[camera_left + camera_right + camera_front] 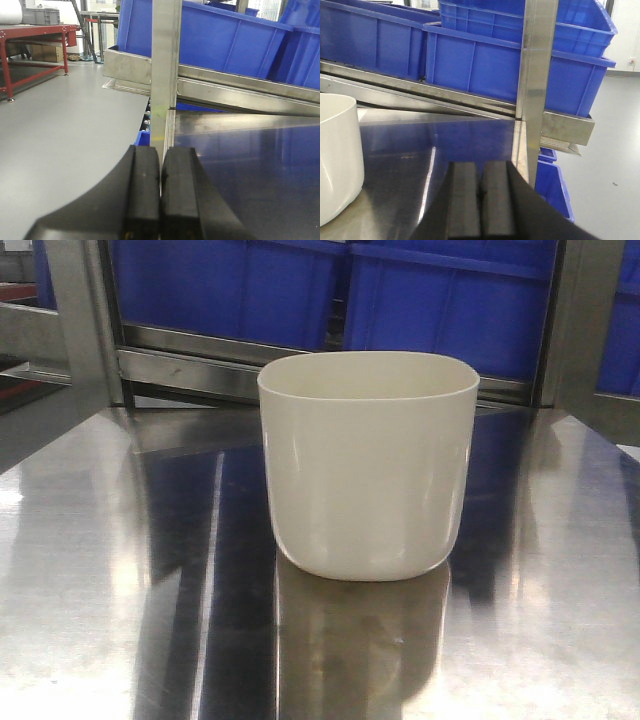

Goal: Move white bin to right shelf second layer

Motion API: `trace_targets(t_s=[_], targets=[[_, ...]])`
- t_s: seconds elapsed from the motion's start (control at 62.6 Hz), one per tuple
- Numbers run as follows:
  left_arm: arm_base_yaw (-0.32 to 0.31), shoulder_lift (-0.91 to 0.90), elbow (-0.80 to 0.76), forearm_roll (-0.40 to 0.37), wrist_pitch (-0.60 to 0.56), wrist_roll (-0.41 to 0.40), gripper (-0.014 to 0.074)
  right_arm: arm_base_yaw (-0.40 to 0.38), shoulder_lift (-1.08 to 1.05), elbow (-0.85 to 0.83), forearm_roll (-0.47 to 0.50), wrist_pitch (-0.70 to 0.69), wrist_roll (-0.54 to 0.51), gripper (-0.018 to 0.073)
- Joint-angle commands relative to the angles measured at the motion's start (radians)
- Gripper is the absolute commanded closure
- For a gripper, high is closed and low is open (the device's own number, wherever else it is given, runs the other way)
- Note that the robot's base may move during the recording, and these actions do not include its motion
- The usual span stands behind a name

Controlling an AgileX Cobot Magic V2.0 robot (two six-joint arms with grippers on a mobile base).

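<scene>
White bin (pixel 368 465) is the prize, and neither arm has it. Left gripper (pixel 161 155) shows its black pads pressed flat against each other with nothing between them, sitting at the table's left edge by a steel upright (pixel 165 75). Right gripper (pixel 481 172) is the same story, pads closed on themselves, low over the steel tabletop (pixel 445 145) near the right-hand upright (pixel 537 75). Out from there, the bin stands to the right gripper's left, apart from it, upright and mouth up in the middle of the table, with blue crates (pixel 450 300) on the rack behind. I can't pick out the right shelf second layer for certain in these views. Handling call: it's thin glossy plastic, and what shows of the inside is bare, so probably light, stiff enough but with walls that may give. Those smooth tapering sides with no handles look slippery for an outside squeeze. Better bet is pinching the rim, one pad inside and one outside, on a flatter side rather than a rounded corner, and the jaws must spread first.
</scene>
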Motion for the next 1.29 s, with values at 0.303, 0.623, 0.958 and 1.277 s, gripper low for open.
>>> trace_targets(t_s=[0.303,0.623,0.958,1.277], targets=[[-0.005,-0.015,0.027,-0.005,-0.083,-0.005,0.0512,-0.003,-0.017,0.001,-0.001,-0.091,-0.003,0.0504],[-0.005,-0.015,0.027,-0.005,-0.083,-0.005,0.0512,-0.003,-0.017,-0.004,-0.007,-0.145,-0.003,0.0504],[-0.005,-0.015,0.027,-0.005,-0.083,-0.005,0.0512,-0.003,0.0,-0.193,-0.151,0.058,-0.004,0.0504],[-0.005,-0.015,0.027,-0.005,-0.083,-0.005,0.0512,-0.003,0.241,-0.413,-0.197,0.35,-0.004,0.0504]])
